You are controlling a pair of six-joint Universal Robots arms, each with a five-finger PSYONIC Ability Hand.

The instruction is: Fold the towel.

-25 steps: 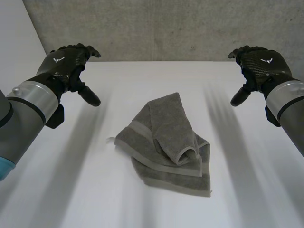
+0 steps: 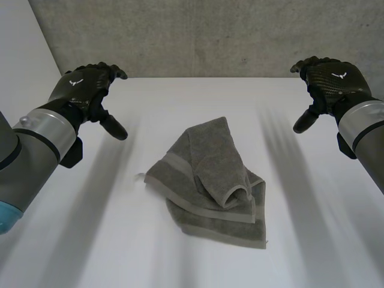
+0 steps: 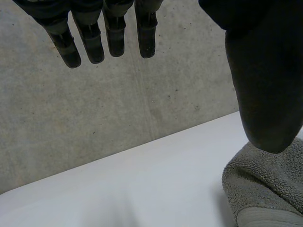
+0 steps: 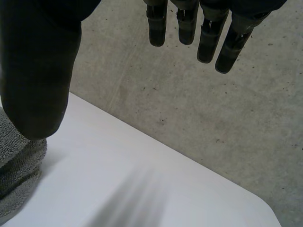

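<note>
Towel [image 2: 210, 180] sits in a crumpled, half-folded heap on the white table [image 2: 318, 240]. It lies between the two hands, well apart from both, on the thumb side of each. A banded hem crosses the heap, one flap curls over on top, and the lower layers stick out unevenly beneath.

Left hand [image 2: 83, 89]: raised off the table and released. Fingers [image 3: 90, 42] loosely straight, thumb spread wide, grasping nothing.

Right hand [image 2: 331, 81]: same pose, relaxed and empty, fingers [image 4: 208, 40] hanging free.

Change over the last half second is slight. The left hand has dropped a little. The right hand has hardly stirred. The towel lies as it lay, no crease moved.

Reading: neither hand is committed to a grasp. The heap is no neat fold, so the task looks unfinished. This is likely a pause between folds. The next move calls for finding a free corner or edge, awkward with the layers overlapping.
</note>
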